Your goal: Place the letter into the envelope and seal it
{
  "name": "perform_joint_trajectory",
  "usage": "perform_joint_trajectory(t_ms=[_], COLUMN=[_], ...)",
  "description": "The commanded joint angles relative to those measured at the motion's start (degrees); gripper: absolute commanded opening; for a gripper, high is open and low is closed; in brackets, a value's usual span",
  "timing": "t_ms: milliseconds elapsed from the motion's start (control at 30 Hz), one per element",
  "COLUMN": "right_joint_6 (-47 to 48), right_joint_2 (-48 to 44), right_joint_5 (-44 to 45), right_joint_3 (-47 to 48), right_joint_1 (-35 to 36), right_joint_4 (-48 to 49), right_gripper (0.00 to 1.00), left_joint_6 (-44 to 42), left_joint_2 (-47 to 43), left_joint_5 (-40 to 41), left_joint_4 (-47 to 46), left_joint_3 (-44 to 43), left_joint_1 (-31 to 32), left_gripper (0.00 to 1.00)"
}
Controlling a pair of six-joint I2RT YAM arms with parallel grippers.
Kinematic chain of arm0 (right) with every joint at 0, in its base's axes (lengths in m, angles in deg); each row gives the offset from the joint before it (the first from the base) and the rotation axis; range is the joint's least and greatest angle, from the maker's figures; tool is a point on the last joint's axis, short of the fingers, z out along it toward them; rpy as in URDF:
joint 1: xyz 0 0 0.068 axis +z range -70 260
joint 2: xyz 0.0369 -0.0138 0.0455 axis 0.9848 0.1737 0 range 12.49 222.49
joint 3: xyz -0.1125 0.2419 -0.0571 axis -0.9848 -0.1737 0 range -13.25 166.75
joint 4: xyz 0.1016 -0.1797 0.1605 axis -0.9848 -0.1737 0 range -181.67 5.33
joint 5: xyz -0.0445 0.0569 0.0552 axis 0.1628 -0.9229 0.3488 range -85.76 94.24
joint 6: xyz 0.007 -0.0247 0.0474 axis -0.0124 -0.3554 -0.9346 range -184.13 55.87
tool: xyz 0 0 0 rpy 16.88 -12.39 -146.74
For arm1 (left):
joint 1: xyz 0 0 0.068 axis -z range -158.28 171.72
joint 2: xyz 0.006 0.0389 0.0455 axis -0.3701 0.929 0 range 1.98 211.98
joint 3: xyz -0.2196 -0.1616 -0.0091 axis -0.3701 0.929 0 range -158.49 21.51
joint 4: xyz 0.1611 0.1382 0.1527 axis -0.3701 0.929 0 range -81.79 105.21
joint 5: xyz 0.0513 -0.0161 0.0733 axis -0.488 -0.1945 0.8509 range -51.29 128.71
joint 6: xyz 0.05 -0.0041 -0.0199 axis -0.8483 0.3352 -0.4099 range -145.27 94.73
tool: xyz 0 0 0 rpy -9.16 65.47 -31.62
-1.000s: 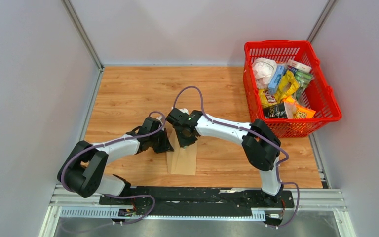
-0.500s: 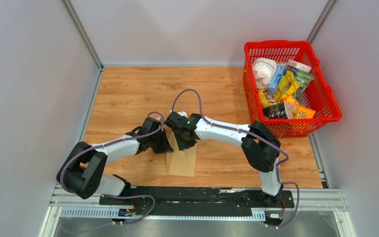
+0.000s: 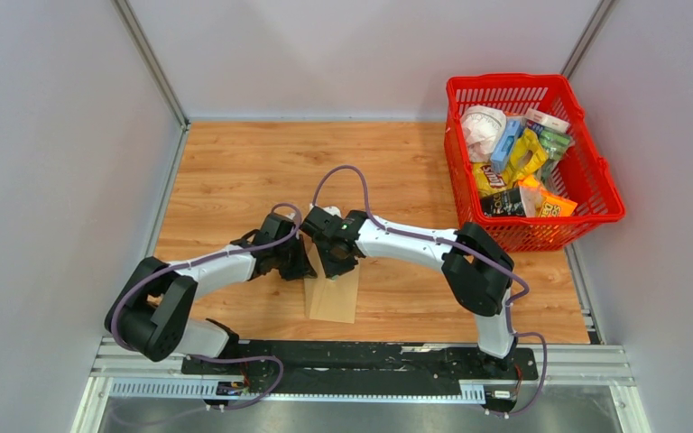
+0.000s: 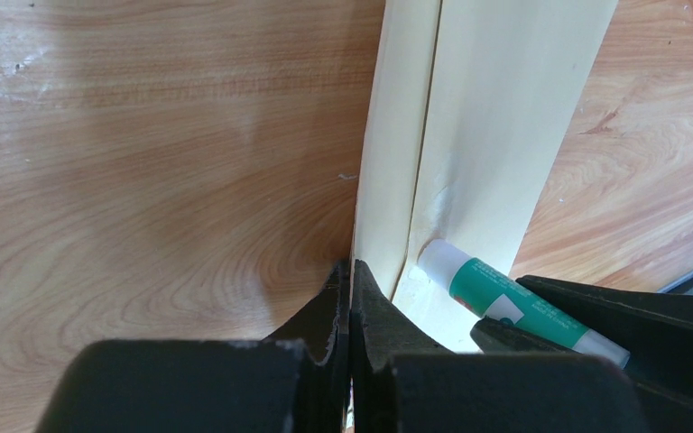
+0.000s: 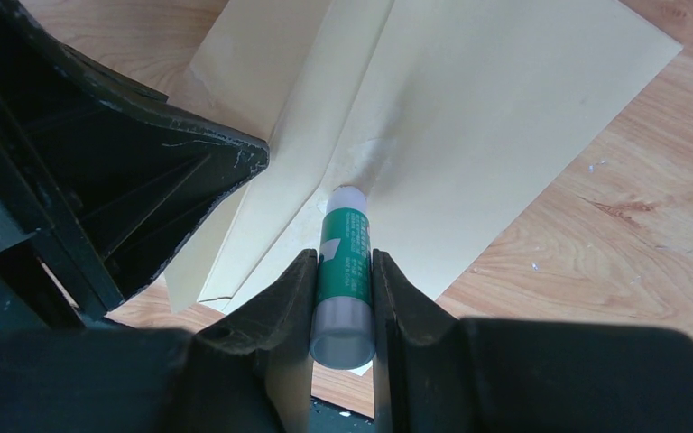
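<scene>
Wooden table [image 3: 235, 162], near edge: left gripper [image 4: 350, 271] pinched the envelope [image 3: 334, 293] flap. Right gripper [image 5: 343, 259] grasped a glue stick [image 5: 344, 239] touching it.

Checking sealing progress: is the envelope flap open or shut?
Open: left pincer pinches its free edge while the glue stick presses on the envelope by the fold.

The worktop [image 3: 235, 171] is wood-grain board, smooth with a soft sheen. The envelope [image 5: 505, 99] is matt tan paper, slightly wrinkled near the glue stick [image 5: 344, 275], whose tube is smooth plastic with a glossy green label and a white tip. The left pincer [image 4: 350, 271] and right pincer [image 5: 343, 259] are matt black plastic, scuffed pale along their edges. At 2 o'clock, the basket [image 3: 503, 81] is glossy red plastic mesh.
</scene>
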State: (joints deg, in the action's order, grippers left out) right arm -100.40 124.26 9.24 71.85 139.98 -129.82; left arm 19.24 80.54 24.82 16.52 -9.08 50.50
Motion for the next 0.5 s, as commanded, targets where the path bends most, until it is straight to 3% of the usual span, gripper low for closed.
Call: perform_joint_trajectory(t_ms=[0,467], right_joint_6=[-0.82,-0.03], right_joint_2=[-1.64,3.28], right_joint_5=[-0.96,0.37], right_joint_3=[-1.08,2.88], right_joint_1=[0.66,-4.53], right_joint_4=[0.67,0.67], right_gripper=[0.0,0.0], left_joint_6=[-3.29,-12.86], left_joint_2=[1.85,6.77], left_joint_5=[0.62,-3.42], left_joint_4=[2.58,6.88], left_joint_3=[-2.19,-6.76], left_joint_1=[-0.03,0.05], left_gripper=[0.0,0.0])
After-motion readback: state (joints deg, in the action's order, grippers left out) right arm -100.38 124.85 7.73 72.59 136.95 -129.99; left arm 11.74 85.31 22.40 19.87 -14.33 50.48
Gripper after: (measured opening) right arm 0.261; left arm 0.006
